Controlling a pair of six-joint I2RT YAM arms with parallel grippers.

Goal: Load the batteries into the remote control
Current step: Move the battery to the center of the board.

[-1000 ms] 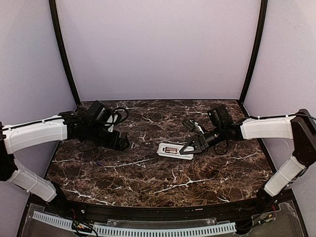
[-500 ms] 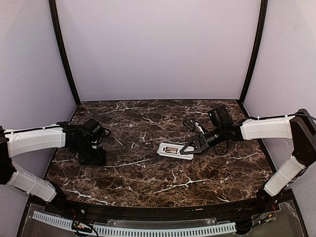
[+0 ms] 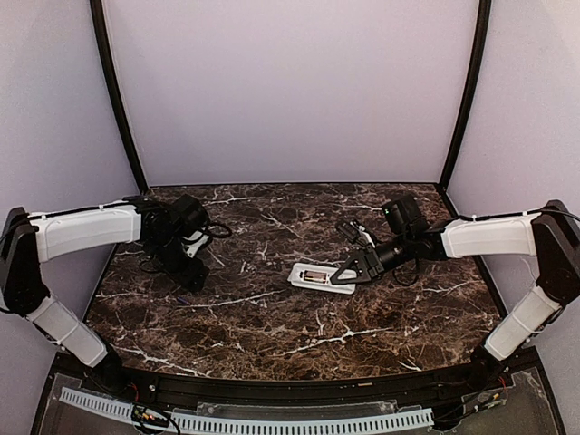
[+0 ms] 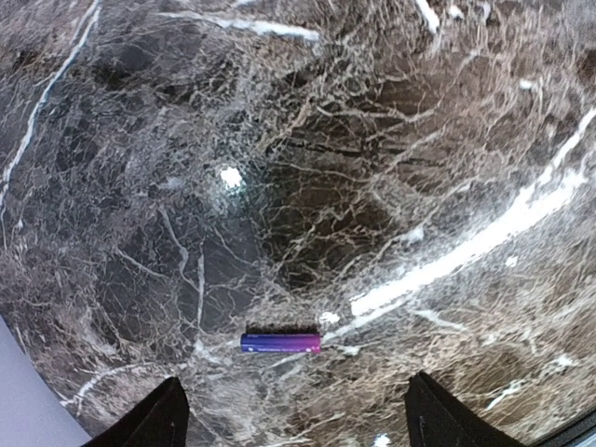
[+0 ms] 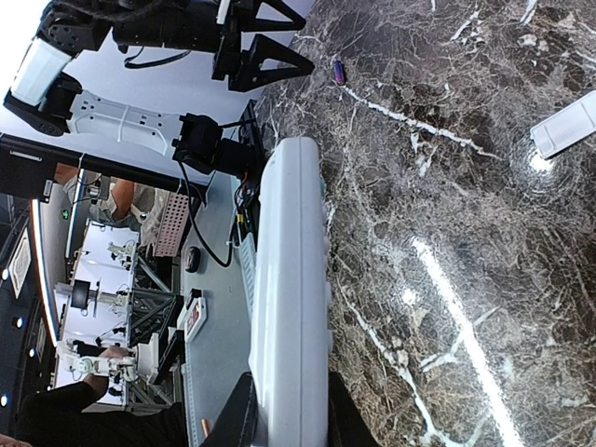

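Centrally, the remote control [image 3: 317, 276] was held above the dark marble desk [image 3: 272, 335], back upward, its recessed compartment [image 3: 314, 274] uncovered. Whether anything sat inside could not be told. The right claw [image 3: 349, 269] pinched the remote's right end, and the right wrist view showed it clamped on the handset's edges. A small white cover piece [image 5: 563, 130] lay apart on the desk. Well to the left, a purple battery [image 4: 280, 343] lay flat and loose on the desk. In the left wrist view it appeared between the fingers [image 4: 166, 417] of the left claw [image 4: 296, 396], which were spread wide and touched nothing.
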